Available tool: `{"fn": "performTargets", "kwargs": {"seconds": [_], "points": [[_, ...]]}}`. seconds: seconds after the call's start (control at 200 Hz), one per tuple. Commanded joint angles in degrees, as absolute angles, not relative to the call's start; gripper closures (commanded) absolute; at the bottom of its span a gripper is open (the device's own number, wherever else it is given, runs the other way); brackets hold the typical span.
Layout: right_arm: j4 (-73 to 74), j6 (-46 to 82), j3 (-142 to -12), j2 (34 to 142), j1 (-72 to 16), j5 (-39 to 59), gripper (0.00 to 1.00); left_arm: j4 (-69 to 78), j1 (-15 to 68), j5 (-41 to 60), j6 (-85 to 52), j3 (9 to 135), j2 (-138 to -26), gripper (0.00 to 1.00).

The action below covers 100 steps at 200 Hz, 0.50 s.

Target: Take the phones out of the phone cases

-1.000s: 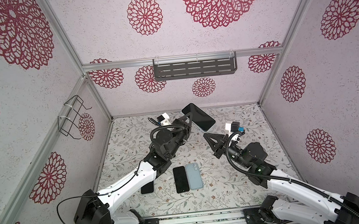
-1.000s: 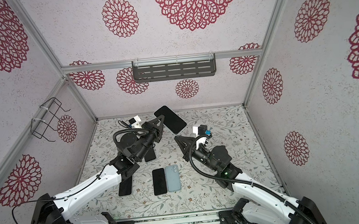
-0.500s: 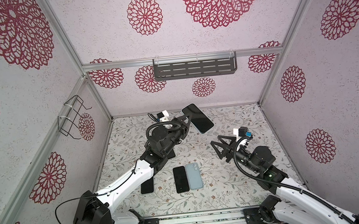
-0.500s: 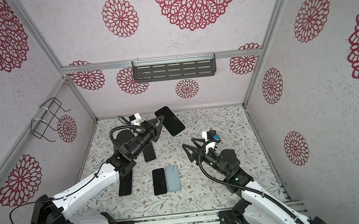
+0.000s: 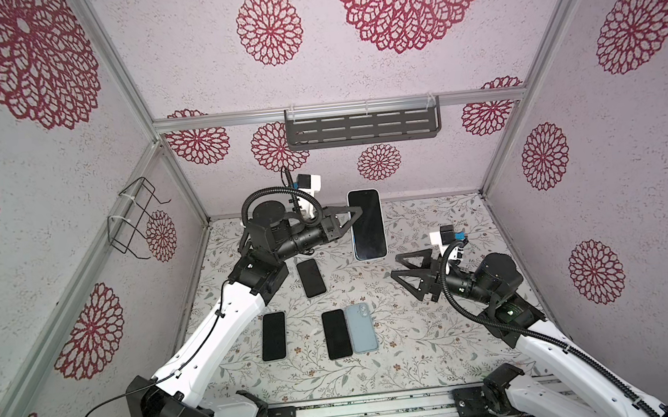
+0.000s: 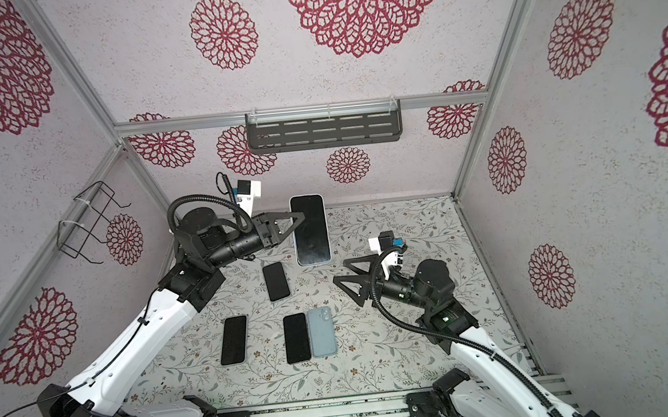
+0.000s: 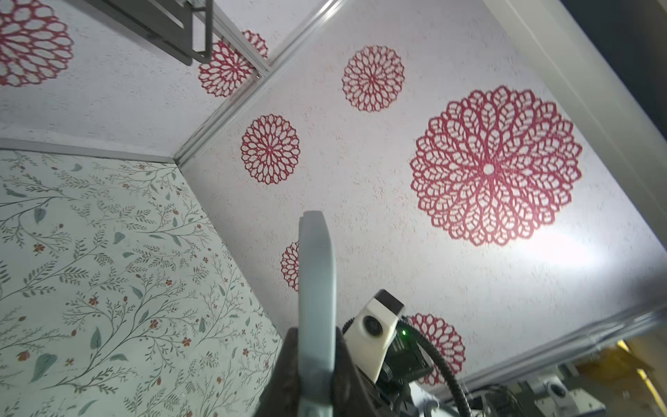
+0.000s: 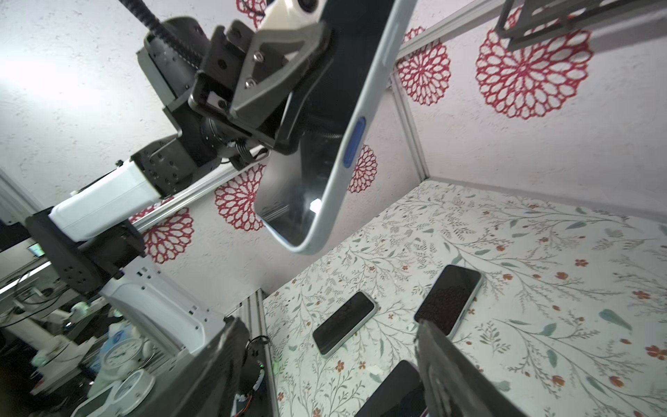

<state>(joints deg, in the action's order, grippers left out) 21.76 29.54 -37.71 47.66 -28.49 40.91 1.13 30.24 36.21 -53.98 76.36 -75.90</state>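
Right end effector: jaws apart, empty, just short of the phone. Left end effector clamps it, cased, aloft over the far table. You should pinch only the case rim; peel, don't yank.

Light was bright, even and diffuse in both top views, shadows on the counter faint, edges bowed; a white glare patch marked the wall in the left wrist view, near jaws blurred there.
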Motion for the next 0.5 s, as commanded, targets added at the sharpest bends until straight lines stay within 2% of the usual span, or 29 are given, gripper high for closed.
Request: {"fn": "performTargets", "kwargs": {"seconds": [0.0,0.32,0.495], "points": [[24.1,29.3,-39.7,47.8,-28.3,47.8,0.26,-3.2,30.0,42.0,-43.7,77.9,-74.3,1.0],[25.3,28.9,-40.8,49.6,-28.5,51.2,0.43,7.5,30.3,45.7,-43.8,73.2,-73.7,1.0],[26.2,28.6,-41.6,50.5,-28.7,51.8,0.46,11.9,30.4,47.1,-45.0,71.3,-73.1,1.0]]}}
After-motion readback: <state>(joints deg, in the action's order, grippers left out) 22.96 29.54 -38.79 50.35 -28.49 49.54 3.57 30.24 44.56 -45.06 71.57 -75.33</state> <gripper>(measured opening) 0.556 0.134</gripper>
